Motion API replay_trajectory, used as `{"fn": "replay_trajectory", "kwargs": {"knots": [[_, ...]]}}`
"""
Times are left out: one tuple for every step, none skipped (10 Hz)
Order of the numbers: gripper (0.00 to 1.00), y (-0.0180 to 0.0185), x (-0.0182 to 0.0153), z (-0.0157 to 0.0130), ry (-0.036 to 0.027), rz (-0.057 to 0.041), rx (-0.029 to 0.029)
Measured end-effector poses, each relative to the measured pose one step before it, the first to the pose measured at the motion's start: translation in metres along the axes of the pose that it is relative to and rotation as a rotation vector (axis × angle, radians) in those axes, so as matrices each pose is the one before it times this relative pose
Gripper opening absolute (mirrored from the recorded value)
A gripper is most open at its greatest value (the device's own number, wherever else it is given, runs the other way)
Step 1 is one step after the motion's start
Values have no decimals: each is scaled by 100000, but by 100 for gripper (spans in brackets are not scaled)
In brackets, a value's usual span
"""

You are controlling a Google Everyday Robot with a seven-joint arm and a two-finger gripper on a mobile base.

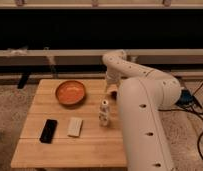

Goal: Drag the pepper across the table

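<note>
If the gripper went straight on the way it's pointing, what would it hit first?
Likely the pepper, lying on the table just below the downward-pointing gripper, though depth is unclear.

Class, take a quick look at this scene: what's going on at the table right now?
A white robot arm reaches down over the far right side of the wooden table. Its gripper is a little above the surface, right by the small dark red pepper; contact cannot be confirmed. An orange bowl sits to the picture's left, a white bottle stands nearer the camera, and a black flat object and pale block lie in front.
</note>
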Motion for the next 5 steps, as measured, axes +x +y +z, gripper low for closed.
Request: {"fn": "replay_trajectory", "kwargs": {"knots": [[65, -720, 331, 366, 1554, 38, 200], [65, -306, 237, 333, 1160, -282, 89], [65, -299, 243, 511, 1489, -359, 55], [65, -160, 142, 569, 1452, -396, 141], [65, -59, 31, 425, 933, -278, 153]]}}
